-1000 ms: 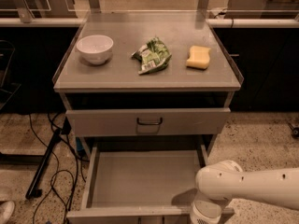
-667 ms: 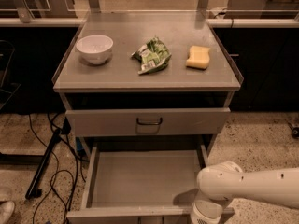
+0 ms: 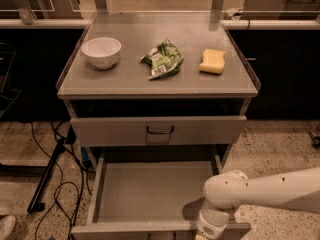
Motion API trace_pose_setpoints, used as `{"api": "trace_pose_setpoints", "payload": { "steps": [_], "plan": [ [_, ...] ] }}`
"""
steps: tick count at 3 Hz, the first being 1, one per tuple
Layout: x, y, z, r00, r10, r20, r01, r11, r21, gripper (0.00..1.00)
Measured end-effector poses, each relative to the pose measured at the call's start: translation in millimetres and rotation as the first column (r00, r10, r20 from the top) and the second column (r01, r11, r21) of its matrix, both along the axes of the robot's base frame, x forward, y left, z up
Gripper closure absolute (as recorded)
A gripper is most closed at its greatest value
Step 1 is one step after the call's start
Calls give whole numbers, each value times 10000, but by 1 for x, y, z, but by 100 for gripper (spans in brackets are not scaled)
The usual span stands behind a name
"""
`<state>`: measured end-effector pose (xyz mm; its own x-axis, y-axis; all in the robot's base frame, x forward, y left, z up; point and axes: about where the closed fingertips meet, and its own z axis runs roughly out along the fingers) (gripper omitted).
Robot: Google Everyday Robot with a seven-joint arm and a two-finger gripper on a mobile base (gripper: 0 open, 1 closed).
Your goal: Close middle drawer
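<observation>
pincer [image 3: 209, 230] at bottom edge of view, hanging under the white arm [image 3: 270, 191] that reaches in from the right; mostly cut off by the frame, can't tell whether released or clenched. It sits at the right end of the front panel of the middle drawer [image 3: 150, 191], over the front right corner

middle drawer is pulled well out toward the camera, tray bare and grey, arm's shadow on the right part of its floor. Only the ends of its handle are visible, at the bottom edge

above and behind it: top drawer [image 3: 110, 131] flush with the cart frame, dark loop handle [image 3: 160, 130] centred on its panel

cart's surface [image 3: 150, 84] carries three items in a row, all apart from each other: white bowl [image 3: 101, 52] left, upright; crumpled green packet [image 3: 162, 60] centre; yellow sponge [image 3: 213, 61] right, lying flat

floor left of cart: black cables [image 3: 60, 184] on speckled tile

far side: dark counter fronts behind the cart
</observation>
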<state>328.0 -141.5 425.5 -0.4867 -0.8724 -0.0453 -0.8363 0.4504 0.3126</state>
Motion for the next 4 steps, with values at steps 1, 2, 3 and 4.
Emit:
{"api": "trace_pose_setpoints", "payload": {
  "steps": [1, 2, 3, 4],
  "plan": [
    [11, 4, -10, 9999, -135, 27, 135, 9999, 19, 100],
    [11, 4, -10, 9999, -136, 23, 136, 9999, 22, 81],
    [11, 4, -10, 9999, -136, 22, 136, 9999, 22, 58],
    [11, 4, -10, 9999, -136, 22, 136, 9999, 22, 35]
  ]
}}
